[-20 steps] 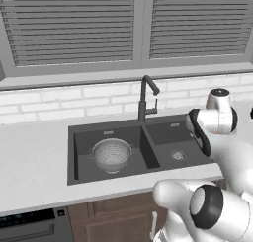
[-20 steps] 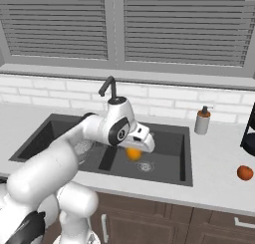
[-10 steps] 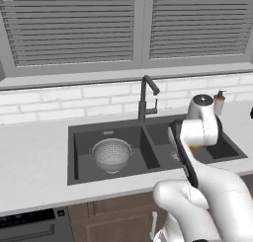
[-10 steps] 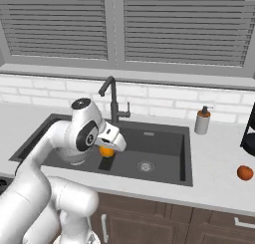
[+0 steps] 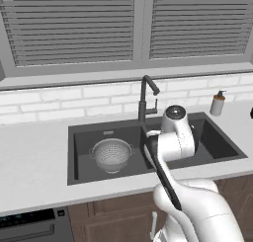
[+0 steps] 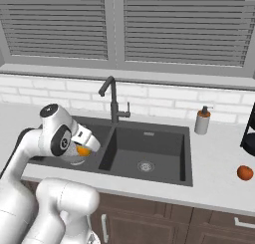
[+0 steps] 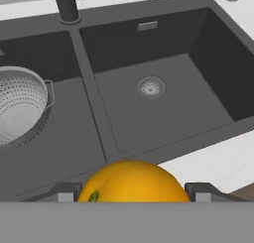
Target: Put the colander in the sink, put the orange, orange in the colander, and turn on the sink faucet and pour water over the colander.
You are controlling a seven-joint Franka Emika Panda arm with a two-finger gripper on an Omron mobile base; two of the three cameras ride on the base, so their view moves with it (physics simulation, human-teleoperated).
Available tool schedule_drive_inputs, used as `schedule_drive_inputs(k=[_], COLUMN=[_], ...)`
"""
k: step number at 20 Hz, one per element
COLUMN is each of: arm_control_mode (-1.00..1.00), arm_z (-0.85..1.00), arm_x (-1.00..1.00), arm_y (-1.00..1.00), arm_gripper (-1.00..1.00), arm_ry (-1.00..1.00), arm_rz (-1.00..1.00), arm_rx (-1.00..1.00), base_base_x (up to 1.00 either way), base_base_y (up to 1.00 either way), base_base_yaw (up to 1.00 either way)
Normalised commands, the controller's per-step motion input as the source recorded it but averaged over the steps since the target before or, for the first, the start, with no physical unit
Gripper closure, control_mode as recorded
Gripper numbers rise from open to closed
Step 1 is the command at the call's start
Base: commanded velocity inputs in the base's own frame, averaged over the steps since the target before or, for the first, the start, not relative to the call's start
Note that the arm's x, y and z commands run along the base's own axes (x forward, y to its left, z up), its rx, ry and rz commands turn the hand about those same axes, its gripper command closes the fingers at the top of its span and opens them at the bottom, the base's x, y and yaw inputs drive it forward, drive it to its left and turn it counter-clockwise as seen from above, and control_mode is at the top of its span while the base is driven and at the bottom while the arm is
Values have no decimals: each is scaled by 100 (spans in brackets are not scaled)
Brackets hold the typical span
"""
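I see my fingers (image 7: 133, 191) clamped on an orange (image 7: 131, 182) at the bottom centre of the hand view, one tip on each side of it. In the right base view that orange (image 6: 83, 151) sits at centre left, over the left basin of the sink (image 6: 164, 176). The colander (image 5: 111, 153) stands in the sink's left basin, left of centre in the left base view. The second orange (image 6: 244, 172) lies on the countertop (image 6: 219, 181) at far right. The faucet (image 6: 113, 98) rises behind the divider.
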Motion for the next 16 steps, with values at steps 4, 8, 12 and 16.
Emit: schedule_drive_inputs(k=[4,8,12,16], arm_control_mode=[-100,-100,-100,-100], arm_z=[8,13,10,0], arm_x=[51,67,69,82], arm_y=[83,76,66,40], arm_gripper=[100,100,100,100], arm_ry=[3,10,13,17], arm_rz=[-4,0,0,0], arm_rx=[0,4,8,13], base_base_x=[0,0,0,0], base_base_y=[0,0,0,0], base_base_yaw=[0,0,0,0])
